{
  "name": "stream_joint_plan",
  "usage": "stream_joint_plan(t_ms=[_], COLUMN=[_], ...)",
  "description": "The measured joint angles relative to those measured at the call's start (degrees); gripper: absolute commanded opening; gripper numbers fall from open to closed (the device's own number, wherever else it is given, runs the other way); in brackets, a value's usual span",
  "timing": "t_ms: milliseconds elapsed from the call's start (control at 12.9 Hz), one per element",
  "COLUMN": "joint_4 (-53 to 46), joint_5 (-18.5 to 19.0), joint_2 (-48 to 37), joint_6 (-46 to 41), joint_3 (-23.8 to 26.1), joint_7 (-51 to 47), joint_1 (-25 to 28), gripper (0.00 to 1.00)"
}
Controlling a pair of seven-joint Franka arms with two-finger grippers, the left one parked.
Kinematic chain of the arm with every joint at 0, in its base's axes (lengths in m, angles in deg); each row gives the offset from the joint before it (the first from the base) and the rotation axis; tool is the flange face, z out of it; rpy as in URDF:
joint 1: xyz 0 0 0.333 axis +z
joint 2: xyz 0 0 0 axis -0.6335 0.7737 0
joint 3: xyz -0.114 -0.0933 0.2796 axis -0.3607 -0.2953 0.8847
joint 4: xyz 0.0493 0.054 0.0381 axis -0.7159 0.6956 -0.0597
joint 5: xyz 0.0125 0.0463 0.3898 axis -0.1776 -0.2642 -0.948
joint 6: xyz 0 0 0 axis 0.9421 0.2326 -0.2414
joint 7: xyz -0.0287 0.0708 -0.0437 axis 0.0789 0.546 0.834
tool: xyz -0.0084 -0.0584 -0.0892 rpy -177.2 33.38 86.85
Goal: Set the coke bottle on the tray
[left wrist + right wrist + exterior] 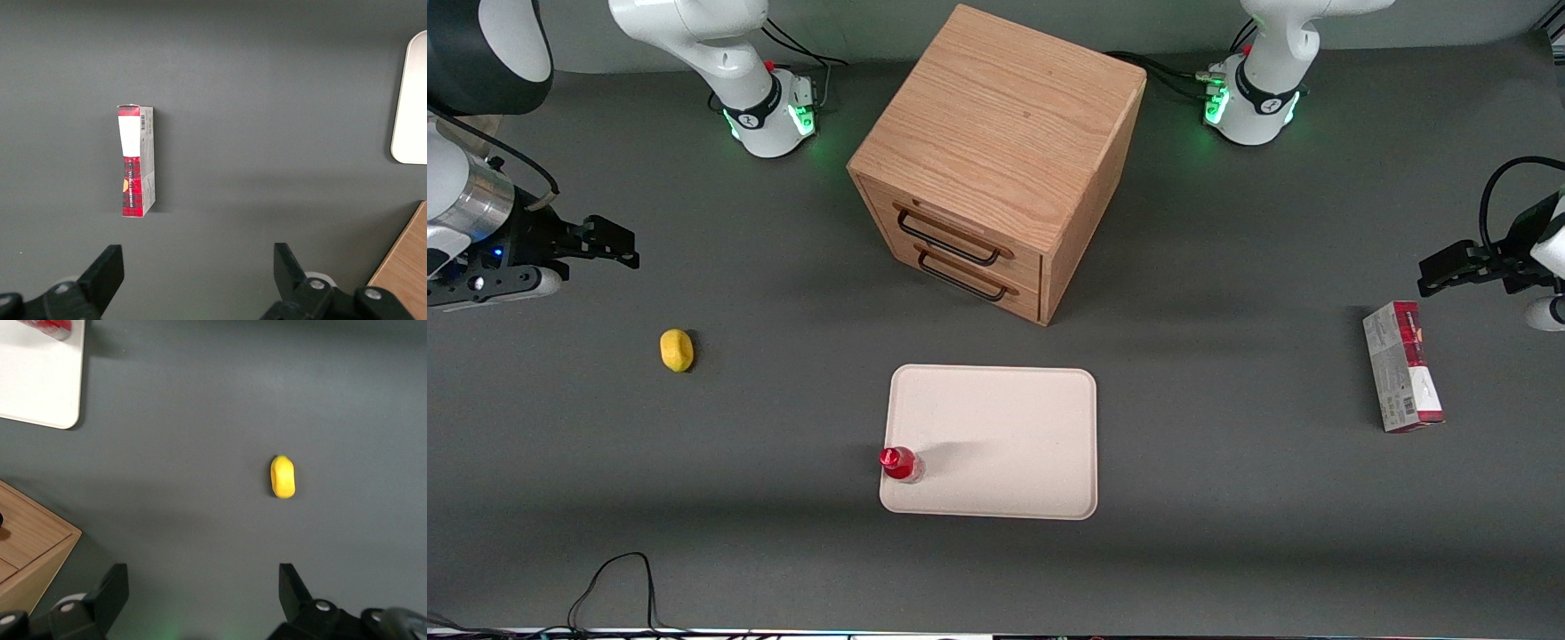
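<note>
Grey tabletop; coke bottle point(899, 463) upright on tray point(1005, 427), lower centre. Probably light, rigid, slippery; best pinched mid-body. Gripper point(618, 244) spread, empty, upper left.

No legible text on the red carton point(136, 162).

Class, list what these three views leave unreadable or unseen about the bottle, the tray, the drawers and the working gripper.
- Small red coke bottle: front view, logo too small to read; wrist view cuts it at the edge.
- Cream-beige rectangular tray: both wrist views show only a corner.
- Wooden drawer cabinet: drawers shut, contents hidden.
- Gripper, open, beside the table's working-arm end, above the yellow lump: its arm is cut off in the front view.
</note>
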Motion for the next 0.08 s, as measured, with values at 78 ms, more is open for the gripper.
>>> stream_joint_plan(t_ms=[78], joint_4=[0.14], joint_5=[-0.09], joint_2=[-0.11], joint_6=[0.0], joint_3=[-0.34], joint_7=[0.0], joint_1=[-0.1], gripper=[1.0])
